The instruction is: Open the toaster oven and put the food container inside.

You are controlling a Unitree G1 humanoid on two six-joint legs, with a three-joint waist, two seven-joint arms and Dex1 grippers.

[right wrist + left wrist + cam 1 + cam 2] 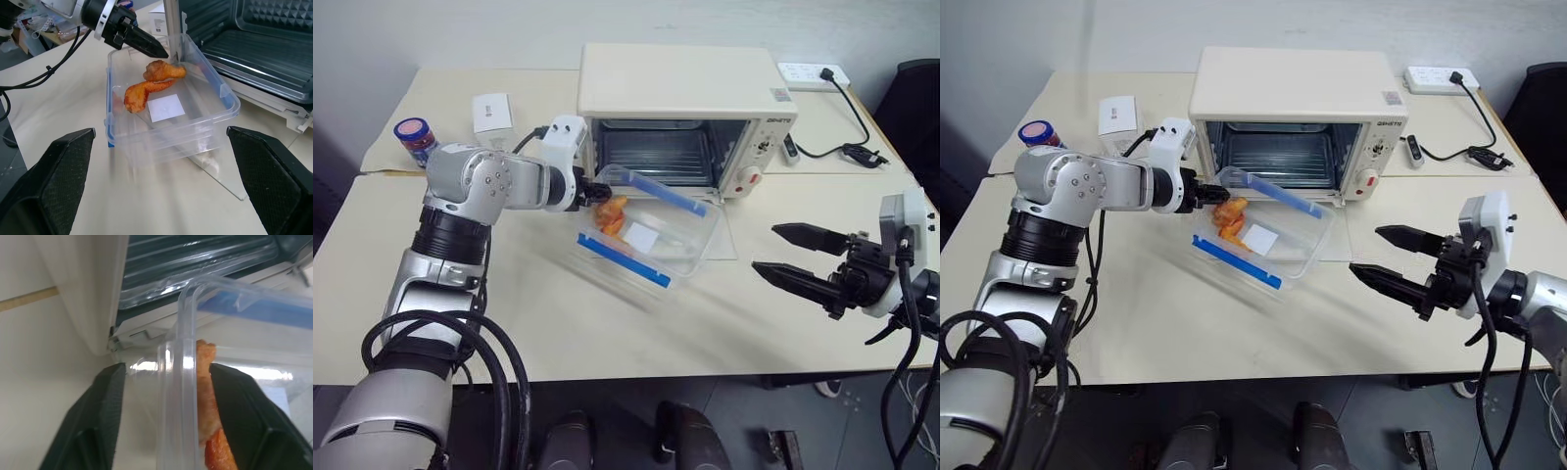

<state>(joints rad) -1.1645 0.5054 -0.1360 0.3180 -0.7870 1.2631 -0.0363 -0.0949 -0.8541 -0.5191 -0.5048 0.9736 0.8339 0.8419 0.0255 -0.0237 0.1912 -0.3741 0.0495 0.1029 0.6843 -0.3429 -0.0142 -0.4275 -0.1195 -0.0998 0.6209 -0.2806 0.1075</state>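
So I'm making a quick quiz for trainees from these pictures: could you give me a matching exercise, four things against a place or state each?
Things:
1. cream-white toaster oven
2. clear plastic food container
3. right gripper
4. small blue-lidded jar

States:
A. far left on the table
B. fingers apart, holding nothing
C. door down, inside bare
D. tilted, one end on the oven door

Pairs: 1-C, 2-D, 3-B, 4-A

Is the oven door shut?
No, the oven door lies open, flat on the table, and the dark rack inside shows behind the container.
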